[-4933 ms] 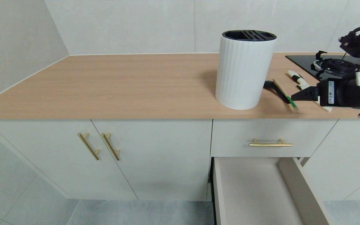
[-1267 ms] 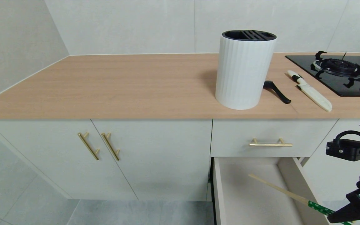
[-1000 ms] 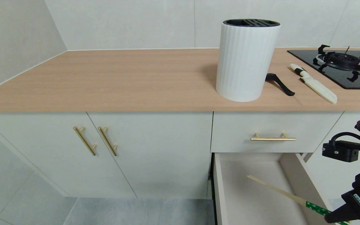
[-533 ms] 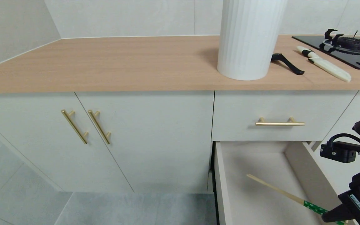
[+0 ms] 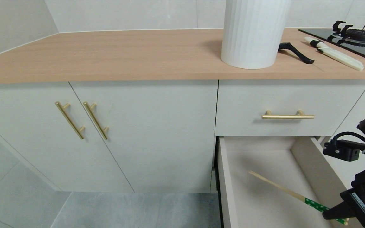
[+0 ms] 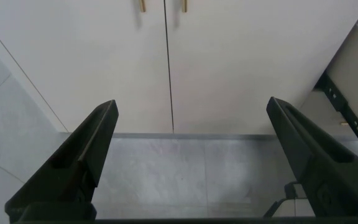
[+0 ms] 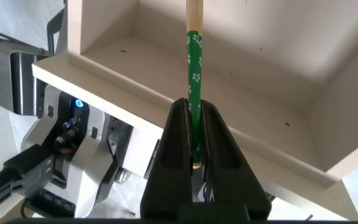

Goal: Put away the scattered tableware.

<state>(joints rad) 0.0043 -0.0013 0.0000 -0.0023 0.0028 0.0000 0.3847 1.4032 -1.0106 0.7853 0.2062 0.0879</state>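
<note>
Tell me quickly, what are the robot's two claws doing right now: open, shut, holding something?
Left gripper: open, holding nothing.
Right gripper: shut on a chopstick that points into the open drawer.

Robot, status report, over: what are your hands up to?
Right gripper shut on chopstick, tip angled into open drawer. Left gripper open, holding nothing. Knife and black handle on countertop, not yet stowed. Drawer unobstructed.
</note>
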